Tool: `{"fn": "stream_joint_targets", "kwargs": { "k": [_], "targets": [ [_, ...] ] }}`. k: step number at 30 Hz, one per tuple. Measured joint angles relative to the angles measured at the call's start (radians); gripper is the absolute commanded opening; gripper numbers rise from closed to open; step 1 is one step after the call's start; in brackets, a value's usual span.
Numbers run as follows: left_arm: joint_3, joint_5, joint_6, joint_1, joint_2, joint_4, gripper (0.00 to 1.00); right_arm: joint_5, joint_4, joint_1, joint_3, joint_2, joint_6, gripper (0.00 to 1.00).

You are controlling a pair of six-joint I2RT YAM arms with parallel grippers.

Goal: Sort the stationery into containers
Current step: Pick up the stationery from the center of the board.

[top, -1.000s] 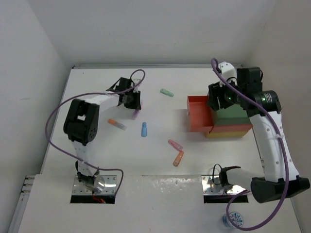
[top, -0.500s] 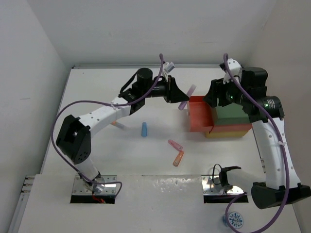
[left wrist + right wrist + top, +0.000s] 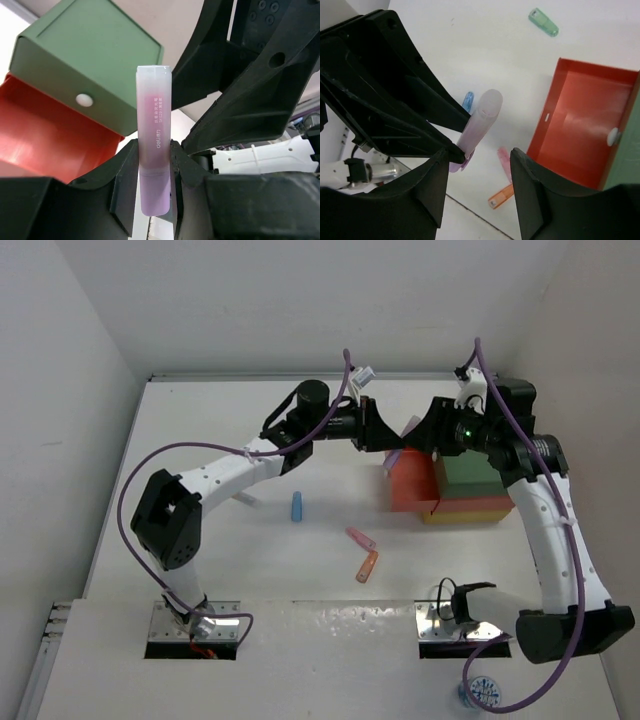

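**Top view, hand-off:** We see the left gripper (image 3: pixel 385 430) and the right gripper (image 3: pixel 420 430) nose to nose at about 1 o'clock on the table (image 3: pixel 200 440). They are near the 11 o'clock corner of the red tray (image 3: pixel 410 490).
**Top view, containers:** The green tray (image 3: pixel 472 475) sits on top, the red one is pulled out beneath it, and the yellow tray (image 3: pixel 470 512) is at the bottom. The stack is at 3 o'clock.
**Top view, loose items:** A blue marker (image 3: pixel 297 506), a pink marker (image 3: pixel 360 538) and an orange marker (image 3: pixel 368 566) lie toward 6 o'clock of the hand-off, well apart from the trays.
**Left wrist, grip:** The left jaws pinch the purple marker (image 3: pixel 154 145) on its lower half. It stands upright with its top end free.
**Left wrist, surroundings:** The right gripper's black fingers stand at 2 o'clock of the marker.
**Right wrist, jaws:** The right jaws are spread, one finger on each side of the marker's free end. As far as we can tell, neither touches it.
**Right wrist, below:** The open red tray is at 3 o'clock and a mint marker (image 3: pixel 543 22) is at 12 o'clock.
**Risk, early release:** If the left jaws let go before the right ones close, we judge the marker drops. It looks to hang beside the tray rim, so it could land on the table.
**Risk, shallow hold:** A grip on the tip alone may let the marker pivot or slip.
**Risk, crowding:** The fingers are so close that a small misalignment could knock them together.
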Motion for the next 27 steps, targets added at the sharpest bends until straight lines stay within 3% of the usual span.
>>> {"fn": "stream_joint_targets", "kwargs": {
  "k": [8,25,27],
  "targets": [
    [0.000,-0.037,-0.005,0.002,0.007,-0.018,0.00,-0.037,0.030,0.000,-0.013,0.048,0.105,0.36],
    [-0.008,0.002,-0.021,-0.010,0.007,0.011,0.00,-0.073,0.152,-0.058,-0.059,0.073,0.299,0.36],
    [-0.008,0.004,-0.020,-0.010,0.007,0.014,0.00,-0.068,0.153,-0.057,-0.059,0.073,0.299,0.26]
  ]
}}
